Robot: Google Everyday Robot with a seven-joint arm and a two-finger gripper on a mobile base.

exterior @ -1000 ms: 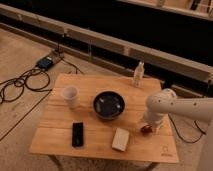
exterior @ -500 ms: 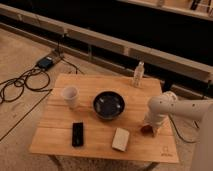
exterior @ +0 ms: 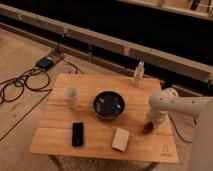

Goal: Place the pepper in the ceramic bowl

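Jaws at pepper (exterior: 147, 128), near cream block (exterior: 120, 139)

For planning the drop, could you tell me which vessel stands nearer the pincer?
The dark ceramic bowl, mid-table; the white cup stands farther left. The pincer is down by the pepper, right side.

Wooden table (exterior: 90, 150) bears white cup (exterior: 69, 96), flat black device (exterior: 77, 134), cream block (exterior: 120, 139) and small bottle (exterior: 138, 74) — cables (exterior: 20, 85) on the floor (exterior: 20, 130).

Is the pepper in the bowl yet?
No, the pepper sits on the table, outside the ceramic bowl, with the gripper down at it.
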